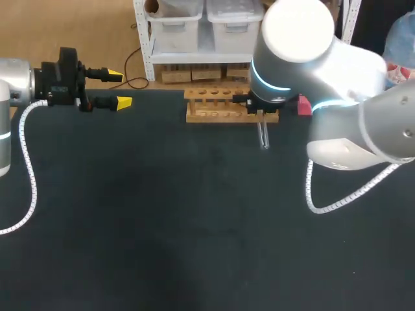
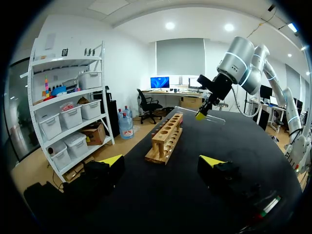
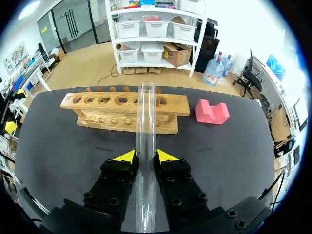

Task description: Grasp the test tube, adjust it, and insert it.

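A clear glass test tube (image 3: 146,117) lies lengthwise between the yellow tips of my right gripper (image 3: 146,157), which is shut on it. The tube's far end points over the wooden rack (image 3: 122,111) with its row of holes. In the head view my right gripper's black fingers show under the arm (image 1: 295,58); the tube (image 1: 263,136) hangs below them, just in front of the rack (image 1: 220,105). From the left wrist view the right gripper (image 2: 202,113) holds the tube roughly level above the rack's (image 2: 166,135) far end. My left gripper (image 1: 120,89) stands open at the far left, holding nothing.
A pink notched block (image 3: 212,112) sits to the right of the rack, also seen as the pink block (image 1: 305,105) partly behind my right arm. A white coiled cable (image 1: 29,168) hangs from the left arm over the dark table (image 1: 162,214).
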